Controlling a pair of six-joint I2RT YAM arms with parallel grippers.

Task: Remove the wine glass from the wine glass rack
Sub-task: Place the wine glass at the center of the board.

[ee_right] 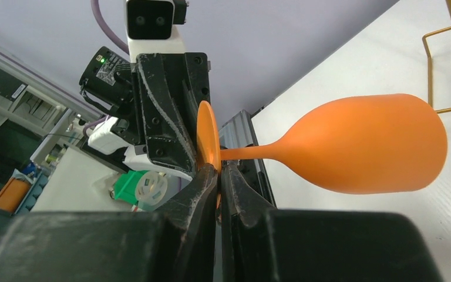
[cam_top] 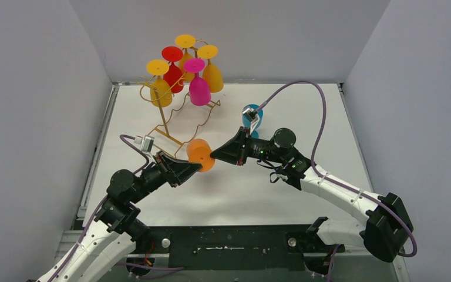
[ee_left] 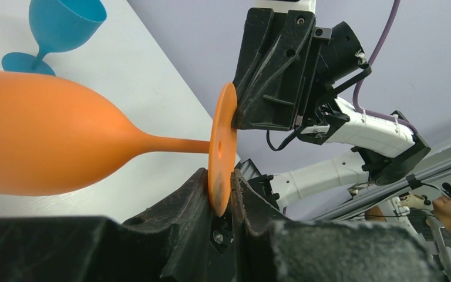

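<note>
An orange wine glass (cam_top: 200, 154) hangs upside down over the table, off the gold wire wine glass rack (cam_top: 167, 117) and just in front of the rack's base. Its flat foot (ee_left: 223, 147) is pinched from both sides. My left gripper (ee_left: 222, 188) is shut on one edge of the foot, and my right gripper (ee_right: 218, 170) is shut on the opposite edge. The bowl (ee_right: 364, 144) hangs down below the foot, free of both grippers. In the top view the left gripper (cam_top: 198, 167) and the right gripper (cam_top: 214, 155) meet nose to nose at the glass.
Several coloured glasses hang upside down on the rack at the back left, among them a pink one (cam_top: 199, 89) and a yellow one (cam_top: 161, 91). A blue wine glass (cam_top: 250, 117) stands upright on the table behind the right gripper. Grey walls close in three sides.
</note>
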